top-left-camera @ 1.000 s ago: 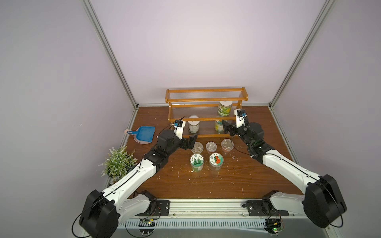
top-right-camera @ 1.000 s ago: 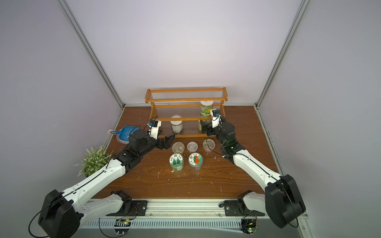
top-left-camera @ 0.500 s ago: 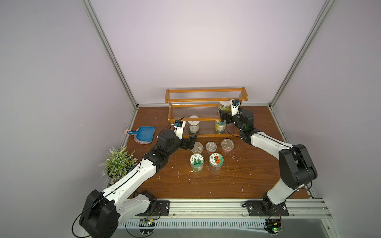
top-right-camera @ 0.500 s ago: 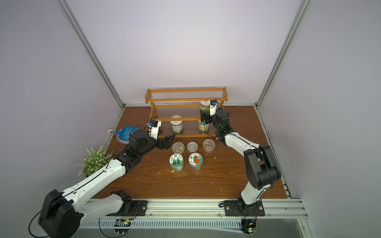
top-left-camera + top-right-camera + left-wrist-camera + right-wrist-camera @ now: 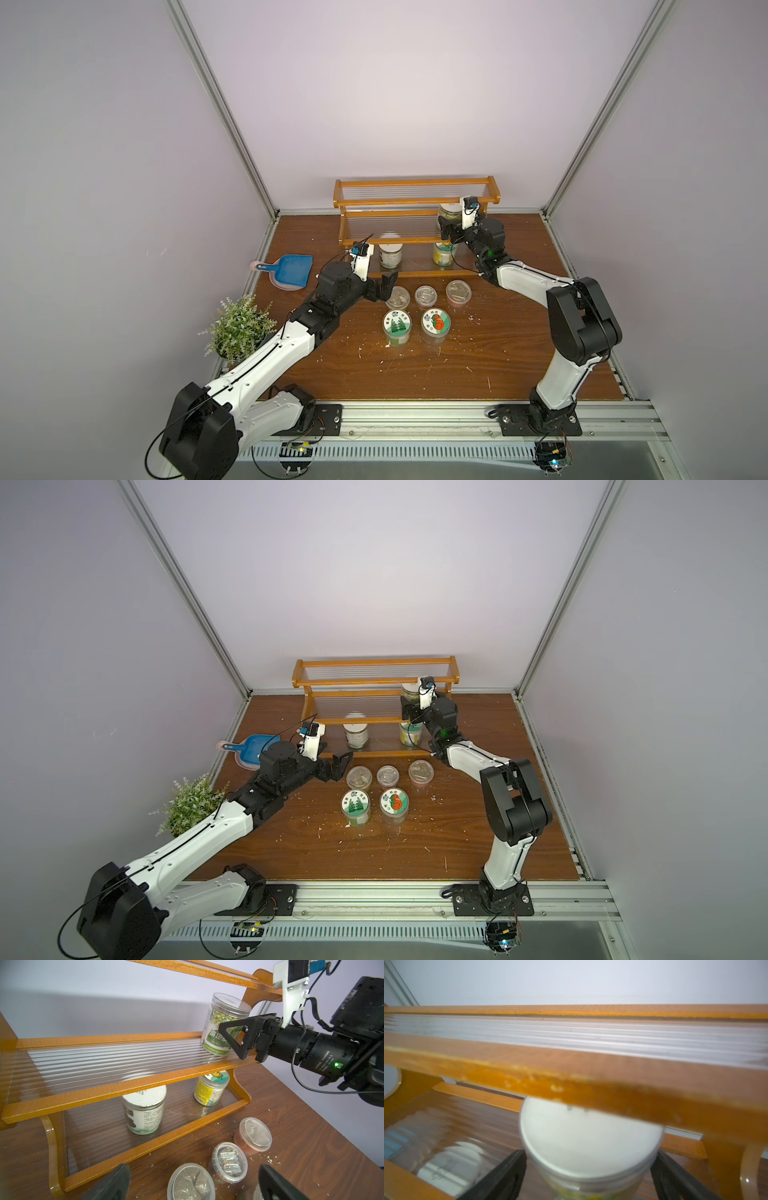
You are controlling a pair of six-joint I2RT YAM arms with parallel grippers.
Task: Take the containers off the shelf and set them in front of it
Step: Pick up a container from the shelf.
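In both top views the count is five down, three to go. On the table (image 5: pixel 478 365), in front of the shelf (image 5: pixel 415 202), three short cups (image 5: pixel 425 294) stand in a row. Nearer the arms are the green-picture jar (image 5: pixel 397 325) and the orange-picture jar (image 5: pixel 435 323). Left on the rack are the middle-tier jar (image 5: pixel 448 211), toward the right end, and on the bottom tier the white-lid jar (image 5: pixel 390 254) and the sunflower-lid jar (image 5: pixel 444 254). The right gripper (image 5: pixel 449 231) is up at the middle tier. The left gripper (image 5: pixel 383 286) hangs beside the end cup, jaws wide, holding nothing.

The left wrist view gives the same tally: three cups on the wood, two jars under the middle tier and one on it. The right arm's finger crosses that jar's label.

The right wrist view is blurred. The jar's white lid fills the gap, with a black finger on each side. The jaws are spread wide around it and look unclamped; whether a pad touches, I cannot tell. My read is that this is pick six, and the two bottom-tier jars come after.
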